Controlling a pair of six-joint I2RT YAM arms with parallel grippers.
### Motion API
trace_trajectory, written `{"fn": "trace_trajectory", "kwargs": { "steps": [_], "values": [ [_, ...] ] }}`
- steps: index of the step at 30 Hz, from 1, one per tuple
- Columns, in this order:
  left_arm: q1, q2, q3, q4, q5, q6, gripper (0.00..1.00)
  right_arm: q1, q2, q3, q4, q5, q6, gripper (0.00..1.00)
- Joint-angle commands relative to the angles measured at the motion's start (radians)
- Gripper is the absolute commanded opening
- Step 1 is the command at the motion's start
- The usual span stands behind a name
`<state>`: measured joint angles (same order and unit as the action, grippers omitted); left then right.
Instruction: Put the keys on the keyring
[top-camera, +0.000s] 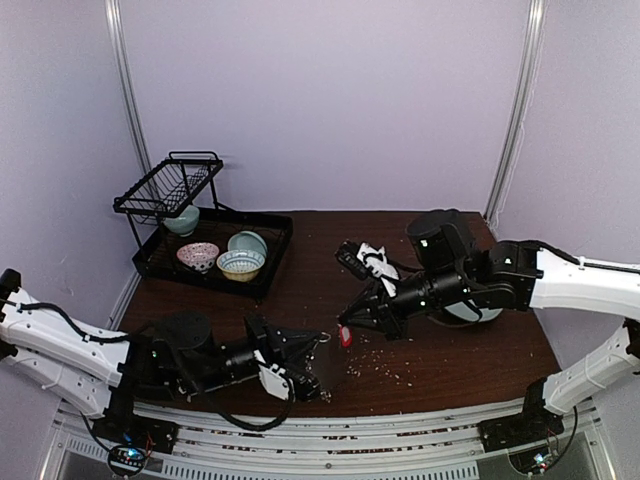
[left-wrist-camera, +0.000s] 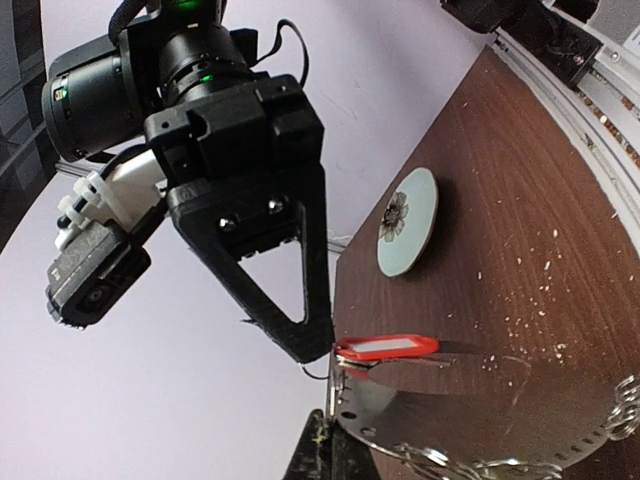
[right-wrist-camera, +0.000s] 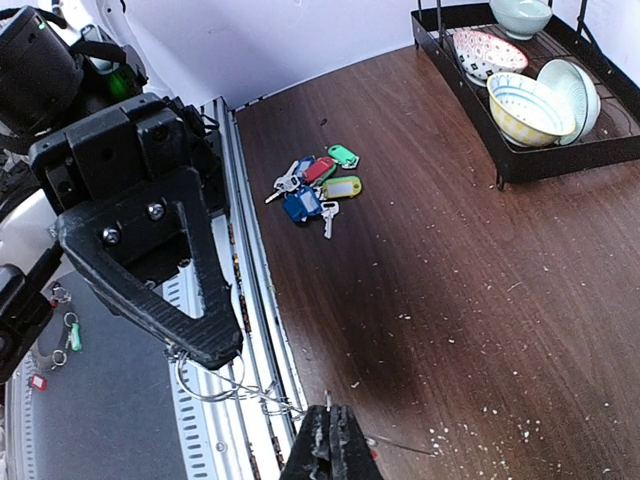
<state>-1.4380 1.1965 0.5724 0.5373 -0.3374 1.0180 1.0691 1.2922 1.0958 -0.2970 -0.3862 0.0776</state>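
- Left wrist view: the right gripper (left-wrist-camera: 320, 351) is pinched shut on a red-tagged key (left-wrist-camera: 385, 347) at the keyring (left-wrist-camera: 470, 420) rim; I judge it not yet threaded.
- The left gripper (left-wrist-camera: 322, 452) clamps the keyring above the table (top-camera: 450, 370) near edge.
- The other keys (right-wrist-camera: 315, 185) lie bunched by that edge, waiting.
- The dish rack (top-camera: 205, 245) in the far-left corner and the plate (left-wrist-camera: 408, 220) obstruct nothing.
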Motion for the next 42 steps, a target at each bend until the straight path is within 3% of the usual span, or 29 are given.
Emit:
{"fn": "trace_trajectory", "kwargs": {
  "steps": [1,10,29,42],
  "values": [
    [0.016,-0.026,-0.021,0.078,0.098,-0.088,0.0,0.0,0.005,0.035,0.0,-0.067,0.101,0.0],
    [0.055,-0.058,-0.006,0.054,0.199,-0.21,0.0,0.0,-0.044,-0.022,0.071,-0.144,0.19,0.0],
    [0.056,-0.051,-0.012,0.037,0.2,-0.139,0.0,0.001,0.038,0.063,-0.016,-0.196,0.124,0.0],
    [0.056,-0.035,-0.007,0.013,0.167,-0.103,0.0,0.001,0.02,0.043,0.032,-0.265,0.131,0.0]
  ]
}}
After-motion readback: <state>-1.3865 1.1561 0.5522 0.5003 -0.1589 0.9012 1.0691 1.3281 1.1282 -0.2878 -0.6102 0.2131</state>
